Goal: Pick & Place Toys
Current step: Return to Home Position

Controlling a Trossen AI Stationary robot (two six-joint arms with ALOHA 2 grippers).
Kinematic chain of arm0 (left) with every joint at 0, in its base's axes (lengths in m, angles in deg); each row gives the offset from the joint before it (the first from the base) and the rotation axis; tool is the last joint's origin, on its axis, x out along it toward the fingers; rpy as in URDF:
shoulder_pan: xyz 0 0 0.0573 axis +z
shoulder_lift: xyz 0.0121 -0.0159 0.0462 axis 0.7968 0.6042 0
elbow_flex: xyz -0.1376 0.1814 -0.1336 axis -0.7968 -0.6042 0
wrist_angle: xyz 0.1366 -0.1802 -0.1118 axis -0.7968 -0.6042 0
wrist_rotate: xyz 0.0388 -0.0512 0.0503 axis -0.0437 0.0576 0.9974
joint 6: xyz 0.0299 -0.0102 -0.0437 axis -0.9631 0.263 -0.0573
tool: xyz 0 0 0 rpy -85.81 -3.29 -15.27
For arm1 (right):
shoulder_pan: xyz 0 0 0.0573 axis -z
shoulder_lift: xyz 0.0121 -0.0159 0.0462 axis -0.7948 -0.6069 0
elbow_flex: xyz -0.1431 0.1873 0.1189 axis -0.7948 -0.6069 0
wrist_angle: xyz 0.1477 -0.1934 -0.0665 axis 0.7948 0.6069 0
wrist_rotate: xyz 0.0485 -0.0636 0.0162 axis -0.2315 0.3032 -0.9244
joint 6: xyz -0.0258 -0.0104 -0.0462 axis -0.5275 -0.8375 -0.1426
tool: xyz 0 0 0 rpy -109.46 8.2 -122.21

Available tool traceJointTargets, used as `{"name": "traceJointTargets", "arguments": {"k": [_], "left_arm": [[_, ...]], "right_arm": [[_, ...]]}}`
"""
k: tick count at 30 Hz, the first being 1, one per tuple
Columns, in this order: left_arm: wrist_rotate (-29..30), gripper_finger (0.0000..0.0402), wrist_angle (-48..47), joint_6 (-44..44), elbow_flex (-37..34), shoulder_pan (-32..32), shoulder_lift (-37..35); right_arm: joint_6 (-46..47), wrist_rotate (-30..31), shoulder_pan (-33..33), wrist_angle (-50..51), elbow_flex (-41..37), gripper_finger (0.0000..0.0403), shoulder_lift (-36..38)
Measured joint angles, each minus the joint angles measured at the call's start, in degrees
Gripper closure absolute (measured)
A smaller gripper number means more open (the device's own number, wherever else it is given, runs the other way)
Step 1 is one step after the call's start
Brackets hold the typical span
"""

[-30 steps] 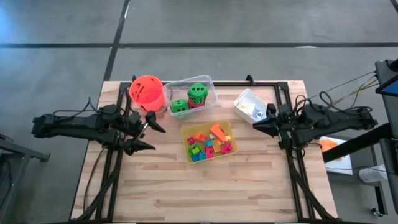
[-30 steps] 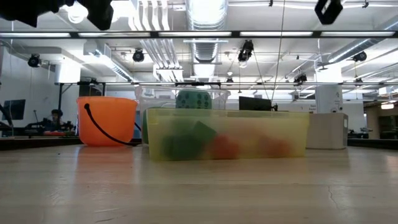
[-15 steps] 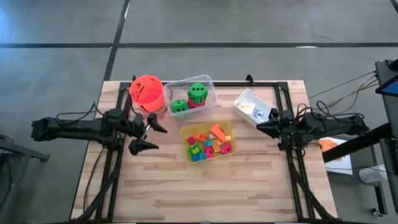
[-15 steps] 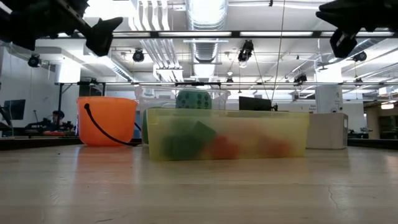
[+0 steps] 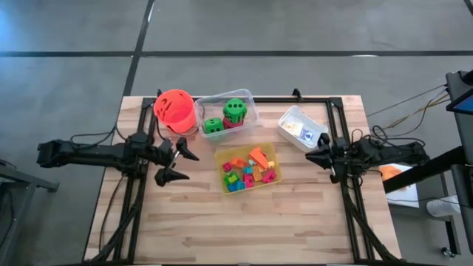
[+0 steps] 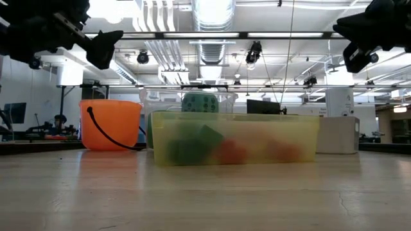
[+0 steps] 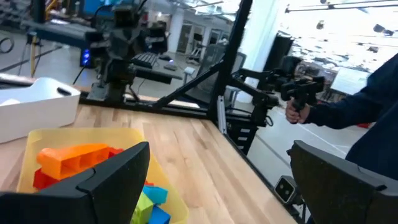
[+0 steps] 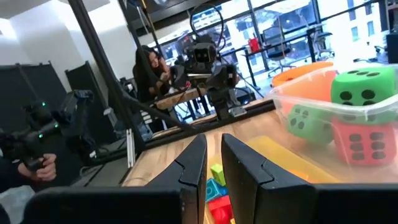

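My left gripper [image 5: 176, 164] hangs with its fingers spread wide and nothing between them. My right gripper [image 5: 316, 157] has its fingers drawn almost together, also empty. Both are raised above the table, tips facing inward. Between the two, just ahead of each set of tips, sits the yellow tray [image 5: 219, 168] with the small bright blocks [image 5: 247, 174] heaped inside it. Off to one side of the left gripper stand the orange bucket [image 5: 174, 108] and the clear tray [image 5: 222, 97] holding the green and pink dice [image 5: 235, 109]. The white tray [image 5: 284, 122] sits just beside the right gripper. I see no toy loose on the wood, so I judge the sorting done and the step in hand a retreat to rest. Next I would fold both arms back clear of the trays, with no grasp needed
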Motion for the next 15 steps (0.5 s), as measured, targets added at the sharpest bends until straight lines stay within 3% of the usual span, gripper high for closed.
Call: {"name": "traceJointTargets", "arguments": {"k": [9, 15], "left_arm": [[-3.94, 0.0027, 5.19, -1.50, -5.10, -0.05, -0.01], [-8.01, 0.0027, 5.61, 1.98, -7.78, -0.05, -1.54]], "right_arm": [[1.52, -0.25, 0.02, -8.32, -6.88, 0.0358, 0.75], [-1.06, -0.25, 0.00, -8.53, -7.15, 0.0358, 0.78]]}}
